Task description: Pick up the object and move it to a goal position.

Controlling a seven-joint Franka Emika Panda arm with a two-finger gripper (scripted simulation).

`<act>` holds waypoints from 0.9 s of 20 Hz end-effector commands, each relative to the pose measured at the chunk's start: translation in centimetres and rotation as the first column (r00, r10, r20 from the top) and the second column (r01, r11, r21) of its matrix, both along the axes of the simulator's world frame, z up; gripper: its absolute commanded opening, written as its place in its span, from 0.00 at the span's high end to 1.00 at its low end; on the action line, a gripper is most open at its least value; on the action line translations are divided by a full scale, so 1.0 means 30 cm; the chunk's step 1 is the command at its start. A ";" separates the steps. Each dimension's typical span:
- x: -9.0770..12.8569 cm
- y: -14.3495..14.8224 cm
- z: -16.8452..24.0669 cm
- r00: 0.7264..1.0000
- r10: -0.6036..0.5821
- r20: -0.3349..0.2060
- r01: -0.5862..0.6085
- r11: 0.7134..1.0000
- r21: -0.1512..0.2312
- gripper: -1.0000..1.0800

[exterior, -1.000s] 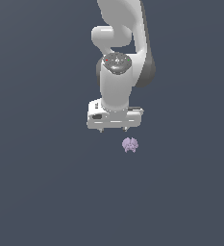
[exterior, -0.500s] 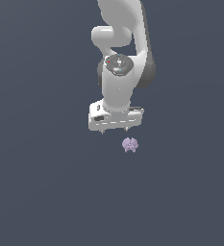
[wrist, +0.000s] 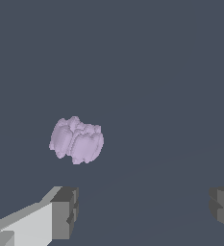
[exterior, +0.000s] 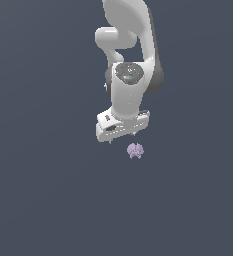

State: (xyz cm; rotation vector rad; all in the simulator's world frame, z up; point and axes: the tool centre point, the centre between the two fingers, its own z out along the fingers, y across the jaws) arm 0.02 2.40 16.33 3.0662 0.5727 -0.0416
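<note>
Lilac and lumpy, the blob [exterior: 135,150] sits alone on the dark grey counter [exterior: 43,190], just beyond my tool [exterior: 121,140] and a little toward the exterior view's right of it. Nothing touches it; bare counter shows between it and my fingers.

My tool hangs from the white arm [exterior: 130,60], pointing down at the counter, and it holds nothing. In the wrist view the two dark pads [wrist: 65,211] stand well apart, one at each side of the picture, so I take it as wide open, far wider than the blob needs. The blob [wrist: 76,140] lies ahead of the gap and nearer to one finger than the other, not centred between them. I cannot tell from these views how high my fingertips are above the counter.

I judge that I am on the approach, with the pick-up not yet begun. No goal marker shows in either view, so I cannot say where the blob must end up.

The next move calls for a sideways shift to bring the blob midway between the fingers, then a straight descent until the pads bracket its sides, and only then a squeeze. The blob is tiny and lobed, so I expect it could roll or pop out if one pad reaches it first; centring well before closing matters most.
</note>
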 end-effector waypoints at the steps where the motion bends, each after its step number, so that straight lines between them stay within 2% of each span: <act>1: -0.002 0.015 -0.016 0.997 0.077 -0.002 -0.077 0.997 0.001 0.04; 5: -0.005 0.039 -0.040 0.980 0.201 -0.004 -0.201 0.980 0.003 0.04; 9: -0.008 0.064 -0.064 0.947 0.322 -0.005 -0.322 0.947 0.006 0.04; 13: -0.012 0.089 -0.088 0.899 0.438 -0.005 -0.438 0.899 0.009 0.04; 18: -0.018 0.122 -0.116 0.819 0.573 -0.004 -0.573 0.819 0.014 0.04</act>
